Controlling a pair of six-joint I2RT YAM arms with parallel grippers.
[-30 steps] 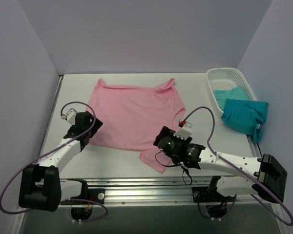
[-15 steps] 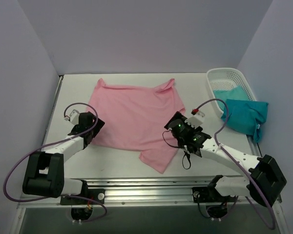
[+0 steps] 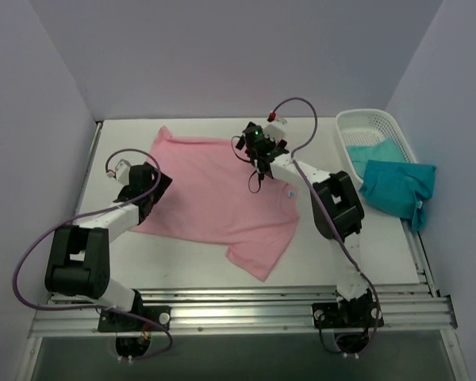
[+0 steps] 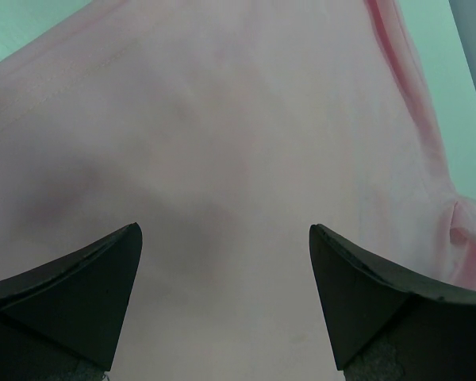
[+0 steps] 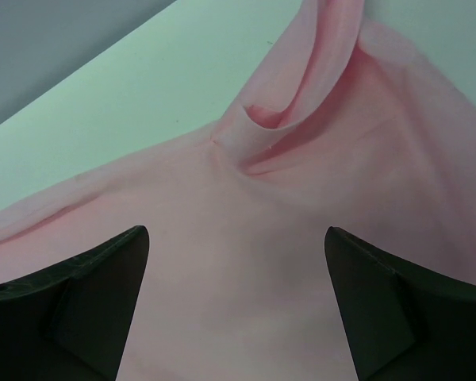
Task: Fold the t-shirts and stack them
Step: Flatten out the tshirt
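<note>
While both arms hung over the pink shirt (image 3: 214, 198), neither gripped anything.
Over its left edge stood the left gripper (image 4: 222, 230), over a curled fold at its far edge the right gripper (image 5: 236, 230) (fingers spread wide on both); the teal shirts (image 3: 397, 189) lay well right of it, at the basket (image 3: 374, 117).

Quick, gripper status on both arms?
Left gripper: open, holding nothing, above the pink t-shirt.
Right gripper: open, holding nothing, above the same shirt.

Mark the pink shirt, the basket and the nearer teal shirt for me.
pink shirt (image 3: 214, 190), top view, middle of its body.
basket (image 3: 370, 114), top view, far rim.
teal shirt (image 3: 398, 187), top view, middle of the bundle.
</note>
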